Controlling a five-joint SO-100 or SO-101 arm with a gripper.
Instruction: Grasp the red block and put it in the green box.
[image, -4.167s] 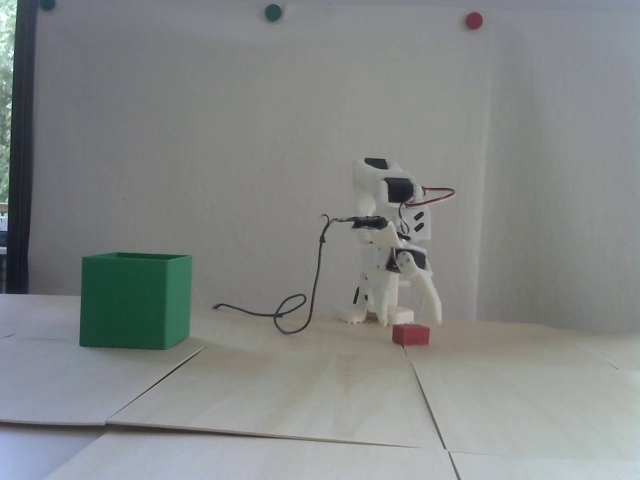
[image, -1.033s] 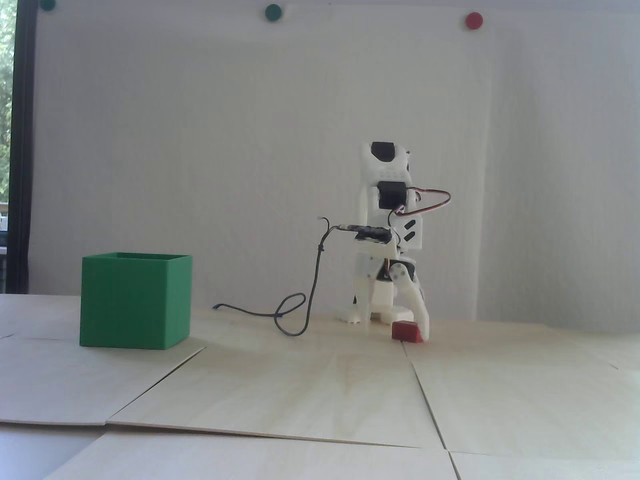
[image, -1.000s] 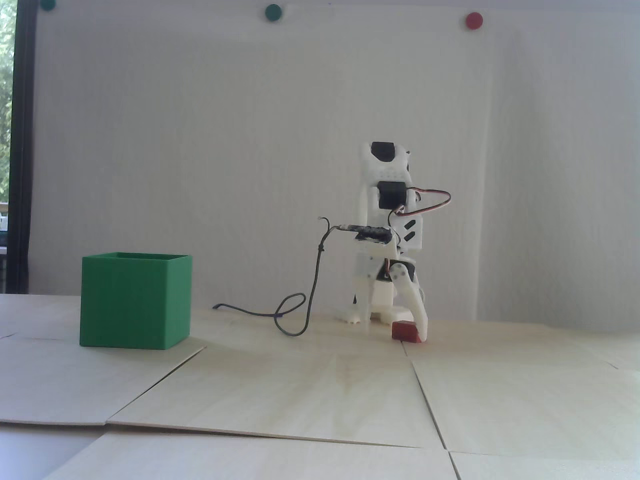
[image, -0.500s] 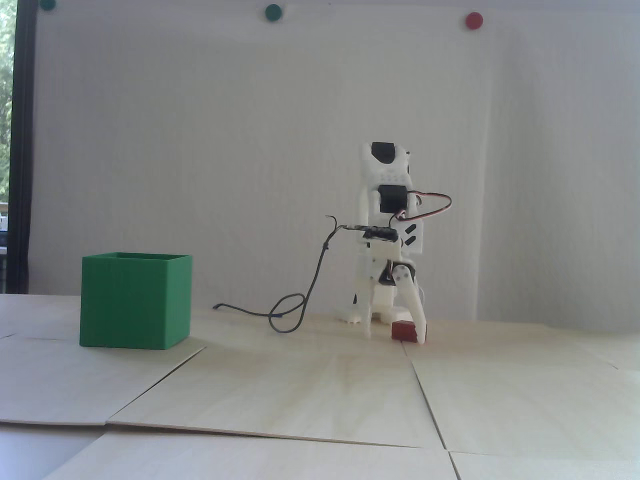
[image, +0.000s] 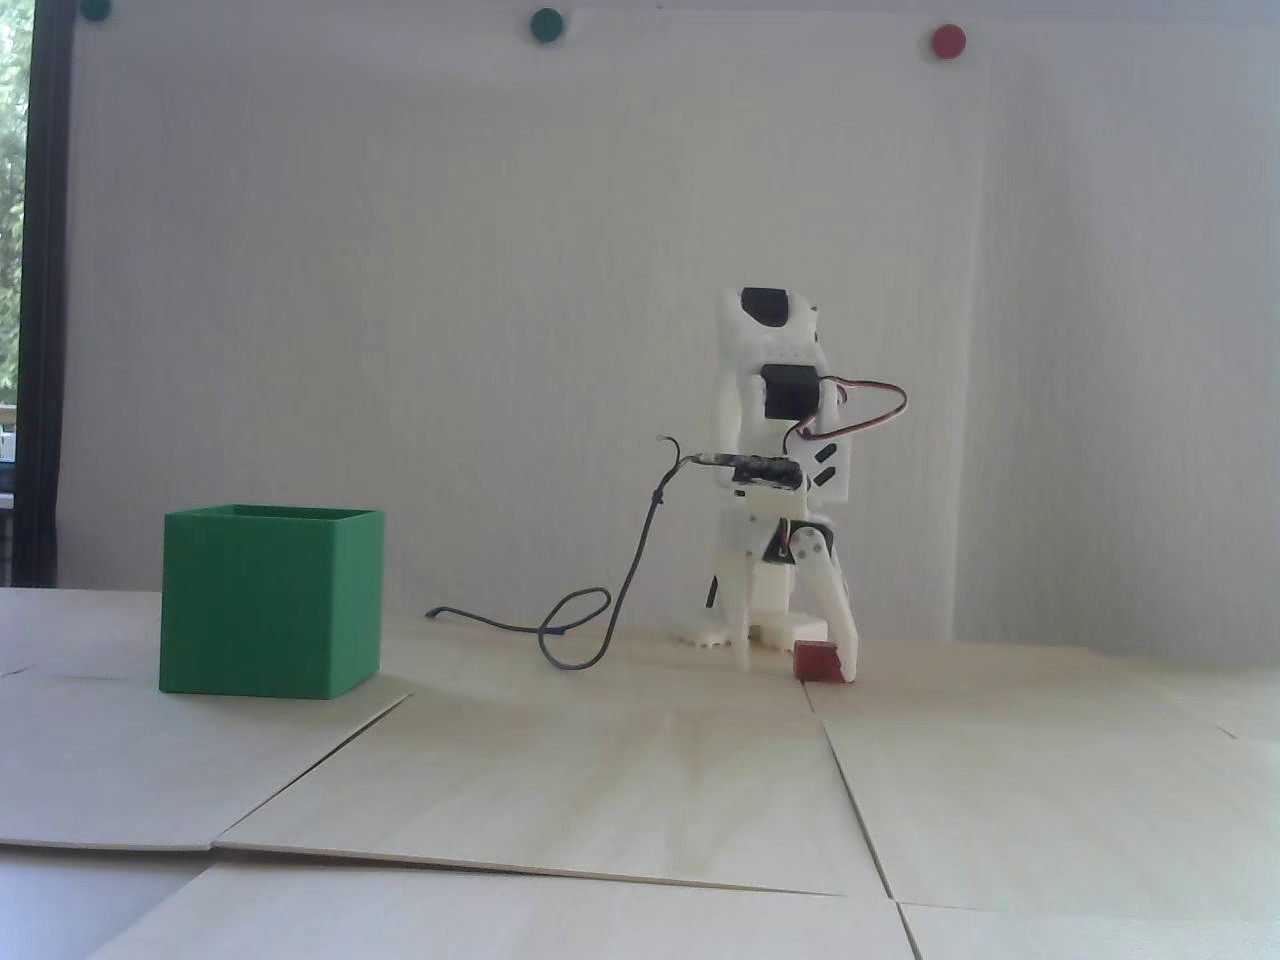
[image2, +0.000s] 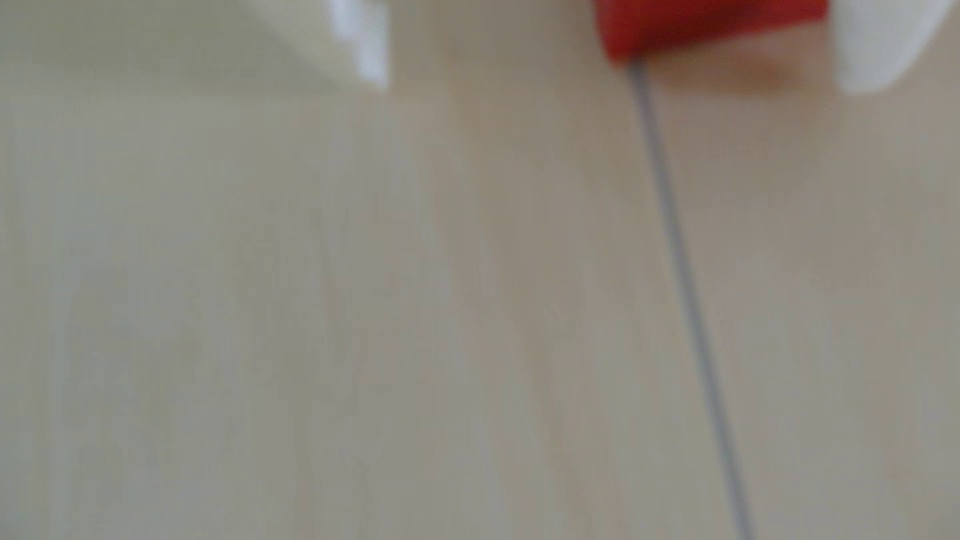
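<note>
Red block (image: 817, 662) on table (image: 640, 780), between spread gripper (image: 797, 668) fingers
Block sits against right finger in fixed view, shows narrower vs 4.2 s ago; left finger apart from it, jaws tighter than before; green box (image: 270, 600) well left, unmoved

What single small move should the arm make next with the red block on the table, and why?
Probably close the gripper. Its fingers are down at table level, the red block sits against one finger with a gap to the other, so the jaws straddle it unclamped. The green box waits far off.
</note>
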